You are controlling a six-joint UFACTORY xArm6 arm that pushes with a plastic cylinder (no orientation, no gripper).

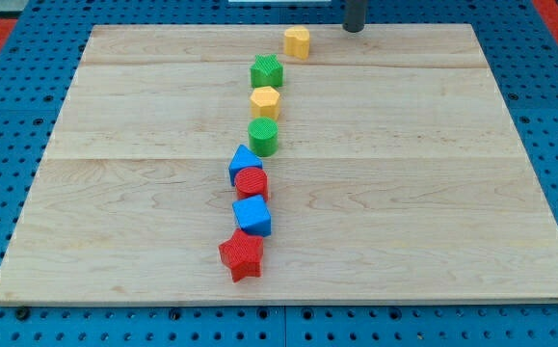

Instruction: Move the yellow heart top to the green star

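Observation:
The yellow heart (pixel 297 41) lies near the view's top edge of the wooden board (pixel 433 193), just up and right of the green star (pixel 267 70), a small gap between them. My tip (pixel 354 28) is at the view's top, to the right of the yellow heart and apart from it.
Below the green star a column of blocks runs down the board: a yellow hexagon (pixel 265 101), a green cylinder (pixel 263 137), a blue block (pixel 244 164), a red cylinder (pixel 252 183), a blue cube (pixel 252 216) and a red star (pixel 242 255).

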